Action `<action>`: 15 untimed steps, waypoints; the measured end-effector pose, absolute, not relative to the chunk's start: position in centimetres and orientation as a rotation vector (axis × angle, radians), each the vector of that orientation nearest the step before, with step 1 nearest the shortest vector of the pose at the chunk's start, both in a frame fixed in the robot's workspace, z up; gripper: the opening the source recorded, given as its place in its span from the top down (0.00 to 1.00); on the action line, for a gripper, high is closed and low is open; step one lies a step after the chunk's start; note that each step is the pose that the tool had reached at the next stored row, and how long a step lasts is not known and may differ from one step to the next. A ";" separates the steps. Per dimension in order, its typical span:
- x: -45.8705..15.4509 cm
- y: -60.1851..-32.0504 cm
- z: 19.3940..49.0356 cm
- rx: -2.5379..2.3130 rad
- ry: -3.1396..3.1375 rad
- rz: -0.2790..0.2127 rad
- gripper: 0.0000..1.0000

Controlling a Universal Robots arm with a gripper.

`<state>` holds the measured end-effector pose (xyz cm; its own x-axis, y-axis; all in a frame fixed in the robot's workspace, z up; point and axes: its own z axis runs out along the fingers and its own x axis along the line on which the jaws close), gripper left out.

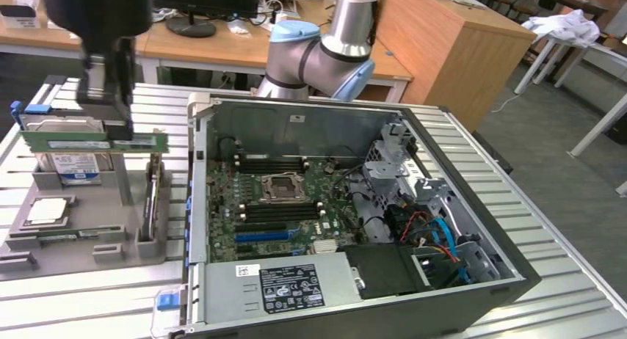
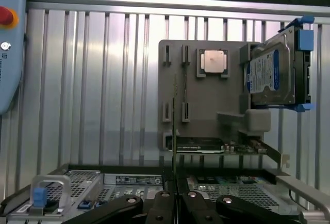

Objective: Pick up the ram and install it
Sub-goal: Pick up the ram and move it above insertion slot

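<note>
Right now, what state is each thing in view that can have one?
gripper: shut on the ram, above the grey holder.
ram: held level, clear of the holder, not installed.
hard drive: standing on edge in the holder.
processor chip: lying flat in the holder.
computer case: on its side, open.

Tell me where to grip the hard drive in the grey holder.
Probably its free upper edge, coming from above and pinching the two broad faces: the hard drive stands on edge in the holder, with blue rails on its ends.
</note>
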<state>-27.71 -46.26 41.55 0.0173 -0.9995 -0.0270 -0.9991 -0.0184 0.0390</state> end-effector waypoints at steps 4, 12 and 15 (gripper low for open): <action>-26.1 -46.3 41.5 2.234 -2.194 -0.074 0.89; -22.8 -46.3 41.6 2.233 -2.193 -0.075 0.89; -21.7 -46.3 41.6 2.233 -2.193 -0.075 0.89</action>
